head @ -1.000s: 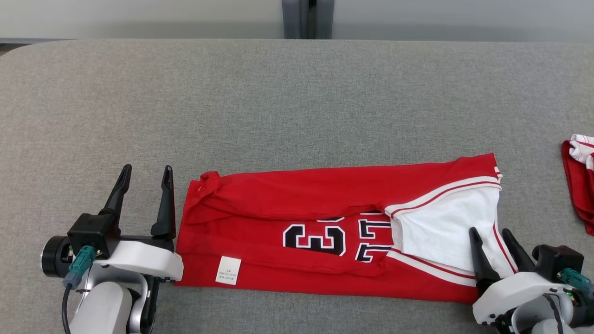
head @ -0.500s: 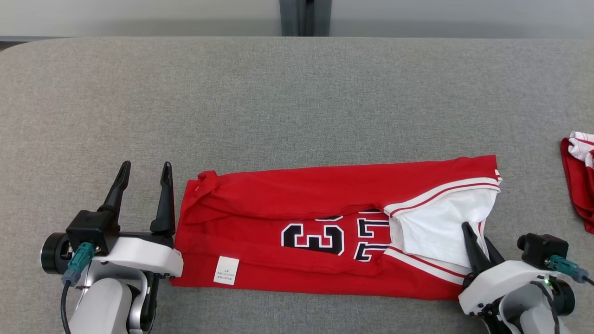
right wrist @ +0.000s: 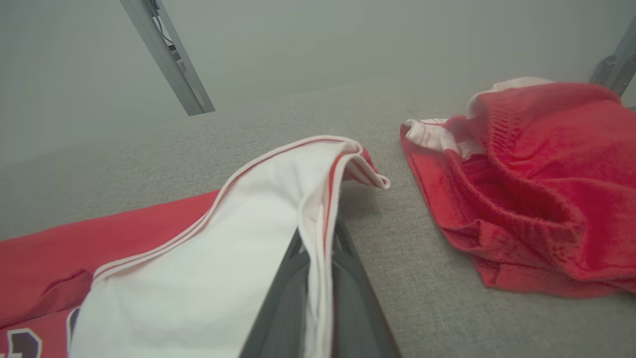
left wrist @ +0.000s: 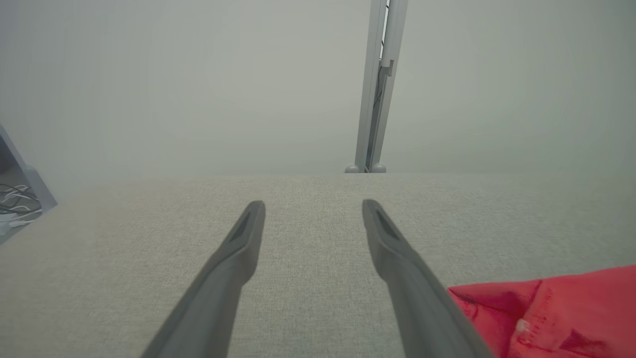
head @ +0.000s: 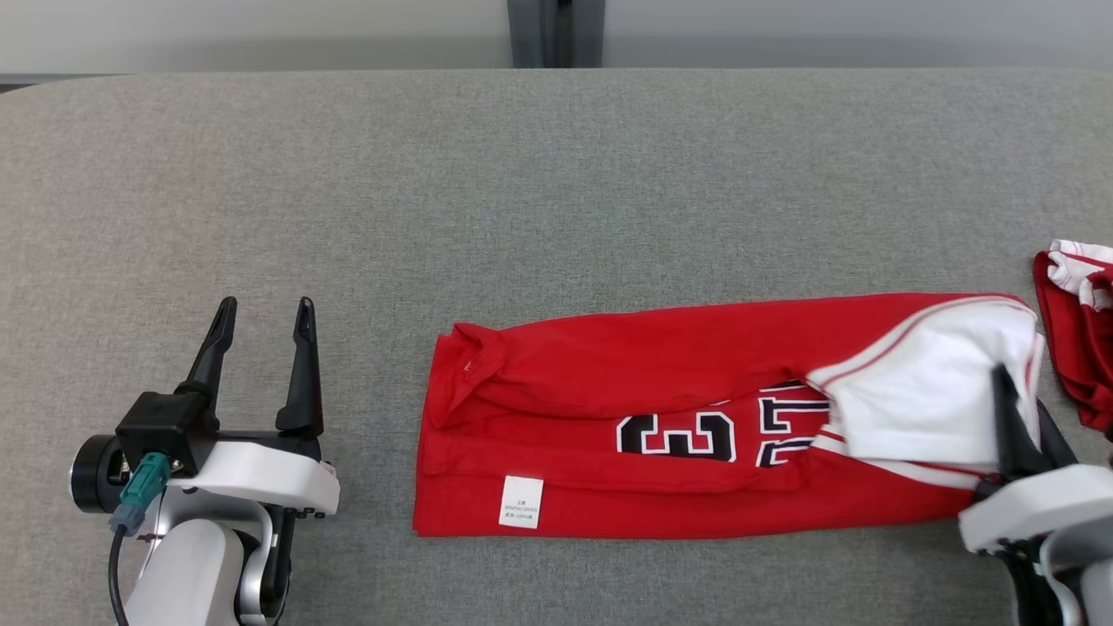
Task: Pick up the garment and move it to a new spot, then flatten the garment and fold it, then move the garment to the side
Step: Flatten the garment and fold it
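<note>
The garment (head: pixel 661 391) is a red jersey with black-and-white numbers, folded into a long strip on the grey table (head: pixel 522 191). Its right end shows white lining with red-striped trim. My right gripper (head: pixel 1013 409) is shut on that trimmed edge; in the right wrist view the white fabric (right wrist: pixel 198 268) runs between the closed fingers of the right gripper (right wrist: pixel 318 248). My left gripper (head: pixel 266 304) stands open over bare table, well left of the garment's left end. In the left wrist view the left gripper (left wrist: pixel 313 204) has nothing between its fingers, and the garment's corner (left wrist: pixel 546 313) lies at the lower right.
A second red and white cloth (head: pixel 1074 339) lies crumpled at the table's right edge, close to the held end; it also fills the right side of the right wrist view as a bunched red cloth (right wrist: pixel 536 199). A grey post (head: pixel 555 33) stands behind the table.
My right gripper shut on the garment's white-trimmed right end and dragged the whole garment to the right, toward the other red cloth. The left gripper stayed where it was, open.
</note>
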